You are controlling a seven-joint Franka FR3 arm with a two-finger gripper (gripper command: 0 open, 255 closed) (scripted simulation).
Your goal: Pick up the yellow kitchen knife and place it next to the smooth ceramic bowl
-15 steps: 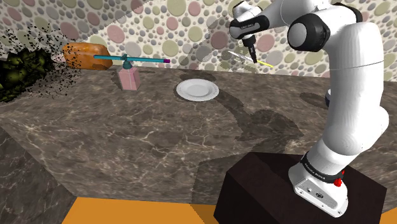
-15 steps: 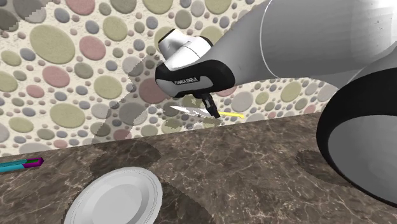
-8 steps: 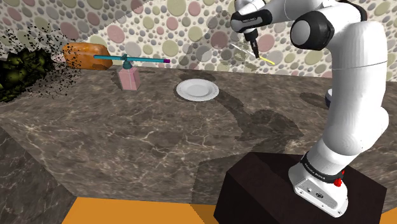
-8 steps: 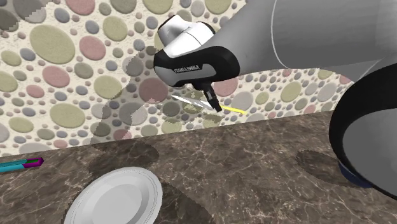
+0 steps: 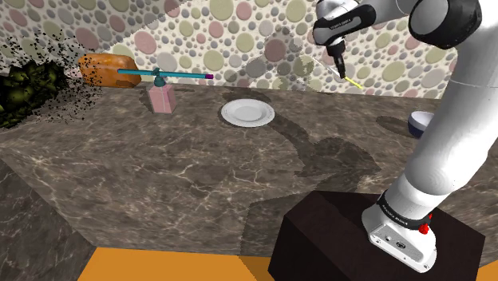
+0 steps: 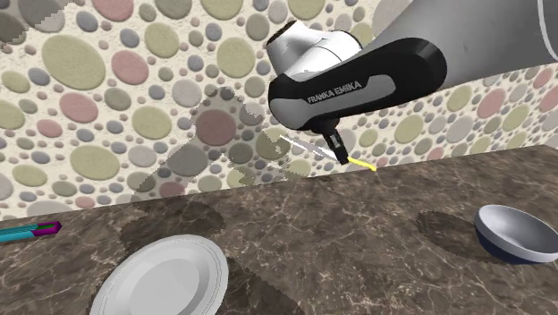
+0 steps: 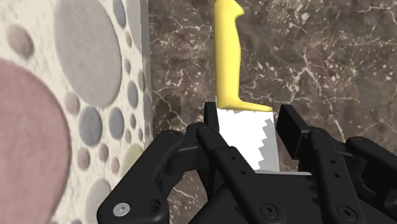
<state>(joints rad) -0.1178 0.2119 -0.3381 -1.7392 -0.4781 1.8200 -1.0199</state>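
The gripper (image 5: 342,72) has its two fingers squeezed tight on the white blade of the knife (image 7: 227,60). The yellow handle sticks out past them. The knife hangs in the air over the dark stone counter (image 5: 160,168), beyond the white plate (image 5: 247,112) and near the spotty wall (image 5: 215,36). The bowl (image 6: 514,233) sits on the counter, well apart from the plate.
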